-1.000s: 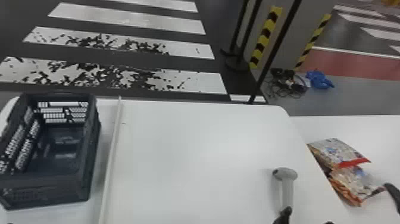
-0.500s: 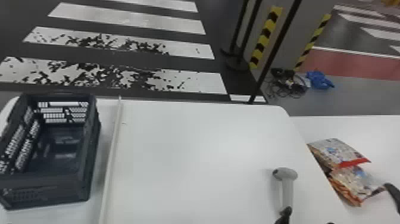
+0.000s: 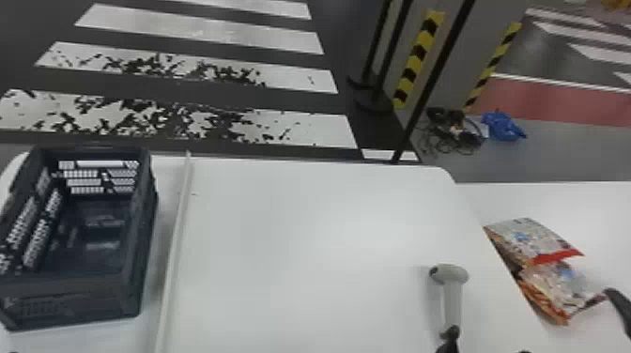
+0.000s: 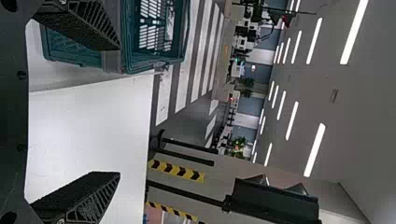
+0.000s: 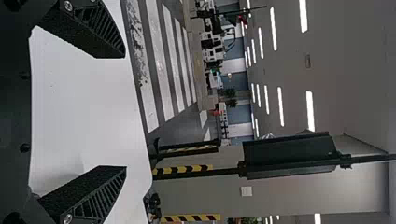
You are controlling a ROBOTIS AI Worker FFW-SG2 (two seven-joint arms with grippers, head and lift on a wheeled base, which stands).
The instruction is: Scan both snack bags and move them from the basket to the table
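Two snack bags, an upper one point(image 3: 528, 237) and a lower one point(image 3: 558, 281), lie touching on the white surface at the right of the head view. The dark basket point(image 3: 136, 277) stands at the far left with its inner floor bare. A grey scanner point(image 3: 453, 293) rests near the front right of the main table. In the left wrist view my left gripper point(image 4: 119, 110) is open with nothing between its fingers, the teal-looking basket point(image 4: 109, 60) beyond one of them. My right gripper point(image 5: 125, 111) is likewise open and holds nothing, over the white tabletop.
A thin raised strip point(image 3: 174, 253) runs along the white table point(image 3: 305, 234) beside the basket. A dark curved object point(image 3: 620, 305) stands at the right edge by the lower bag. Black posts point(image 3: 434, 80) rise behind the table, with cables point(image 3: 453, 131) on the floor.
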